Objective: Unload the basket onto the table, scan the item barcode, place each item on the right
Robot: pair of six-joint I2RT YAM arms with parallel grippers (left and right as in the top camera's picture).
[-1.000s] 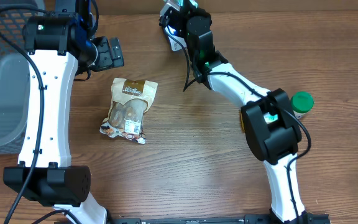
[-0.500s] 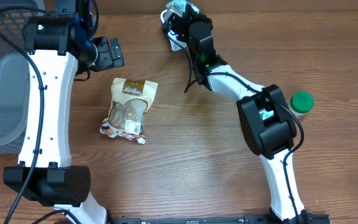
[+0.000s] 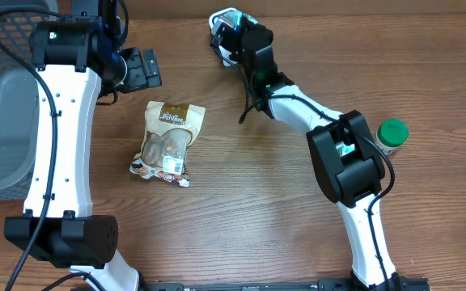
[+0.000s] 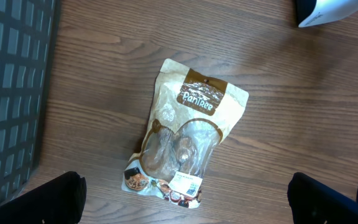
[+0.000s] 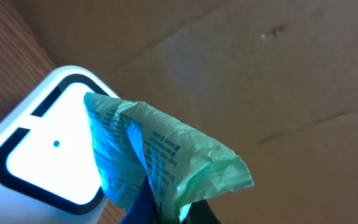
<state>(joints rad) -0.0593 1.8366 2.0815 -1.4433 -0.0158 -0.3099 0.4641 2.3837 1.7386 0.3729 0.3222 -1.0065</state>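
My right tool (image 3: 233, 26): clamped on a green packet (image 5: 160, 155), in front of the scanner (image 5: 36, 155) and its lit window.
My left tool (image 3: 140, 69): wide apart, above a brown pouch (image 4: 185, 143) lying flat on the bench (image 3: 241, 210); green-lidded jar (image 3: 393, 133) well off right.

Left fingers (image 4: 42, 199) wide apart, right fingers (image 5: 139, 208) pinched shut
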